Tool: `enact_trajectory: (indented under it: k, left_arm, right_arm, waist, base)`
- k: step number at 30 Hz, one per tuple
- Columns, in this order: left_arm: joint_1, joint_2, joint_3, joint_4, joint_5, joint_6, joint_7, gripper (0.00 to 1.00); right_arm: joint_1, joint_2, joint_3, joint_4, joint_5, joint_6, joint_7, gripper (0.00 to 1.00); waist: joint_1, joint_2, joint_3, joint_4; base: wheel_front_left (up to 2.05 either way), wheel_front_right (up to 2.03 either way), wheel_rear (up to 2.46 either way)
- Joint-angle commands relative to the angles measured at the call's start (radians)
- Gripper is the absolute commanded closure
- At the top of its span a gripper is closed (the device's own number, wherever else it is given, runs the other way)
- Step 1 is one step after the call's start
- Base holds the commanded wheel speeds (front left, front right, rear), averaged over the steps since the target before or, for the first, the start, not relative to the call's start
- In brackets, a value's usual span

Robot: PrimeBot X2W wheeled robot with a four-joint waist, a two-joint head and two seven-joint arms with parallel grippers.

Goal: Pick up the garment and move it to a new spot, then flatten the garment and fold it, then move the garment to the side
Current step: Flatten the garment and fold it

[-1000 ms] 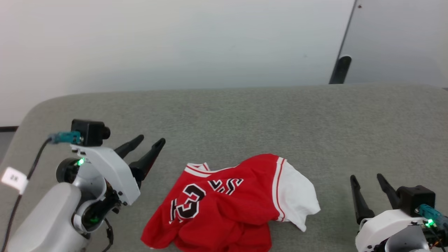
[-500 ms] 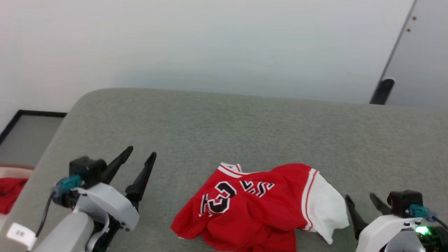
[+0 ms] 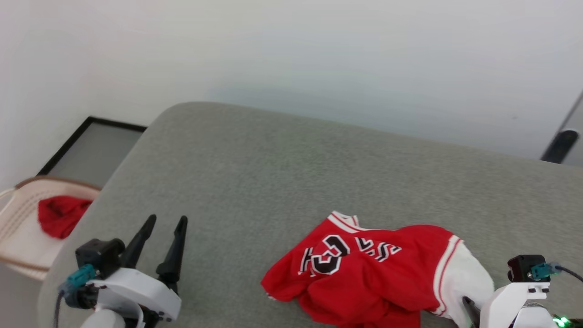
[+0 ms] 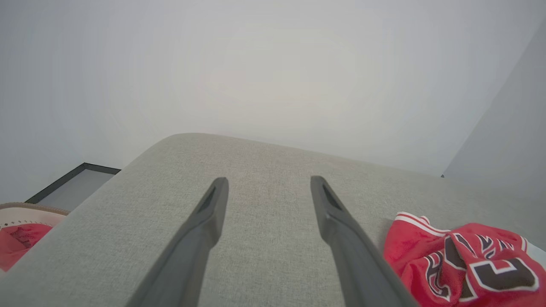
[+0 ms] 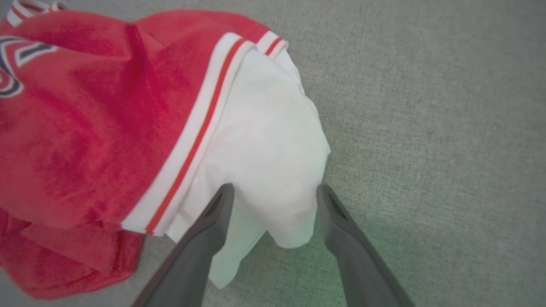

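Note:
The garment (image 3: 373, 269), a bright red jersey with a white sleeve and black-and-white lettering, lies crumpled on the grey cushioned surface (image 3: 282, 173) near its front edge. My right gripper (image 5: 275, 187) is open, its two dark fingers straddling the tip of the white sleeve (image 5: 264, 140) from above; whether they touch the cloth I cannot tell. In the head view its white wrist housing (image 3: 514, 296) sits at the sleeve's right end. My left gripper (image 3: 166, 221) is open and empty, well to the left of the garment (image 4: 465, 260), pointing over bare surface.
A cream perforated basket (image 3: 18, 228) holding a plain red cloth (image 3: 61, 214) stands on the floor past the surface's left edge. Grey floor edged by a black skirting strip lies behind it. A white wall runs along the back, with a dark post (image 3: 558, 146) at far right.
The head camera has swung left, bringing the basket into view. Relative to the garment, both grippers have swept left: the right one has come over the white sleeve, the left one has drawn away.

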Motion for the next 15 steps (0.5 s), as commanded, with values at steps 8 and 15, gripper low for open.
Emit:
enact_trajectory:
  k: [8, 15]
  left_arm:
    - [-0.006, -0.072, 0.033, -0.007, 0.041, -0.012, 0.001, 0.0]
    - [-0.021, -0.085, 0.021, -0.023, 0.021, -0.013, 0.001, 0.0]
  right_arm:
    - [-0.066, 0.012, -0.083, 0.09, -0.093, -0.001, 0.104, 0.0]
    - [-0.119, 0.004, -0.129, 0.179, -0.153, -0.001, 0.093, 1.0]
  waist:
    - [-0.0001, 0.0, 0.072, 0.093]
    - [-0.0001, 0.0, 0.101, 0.096]
  base:
    - [0.0, 0.0, 0.0]
    - [0.0, 0.0, 0.0]
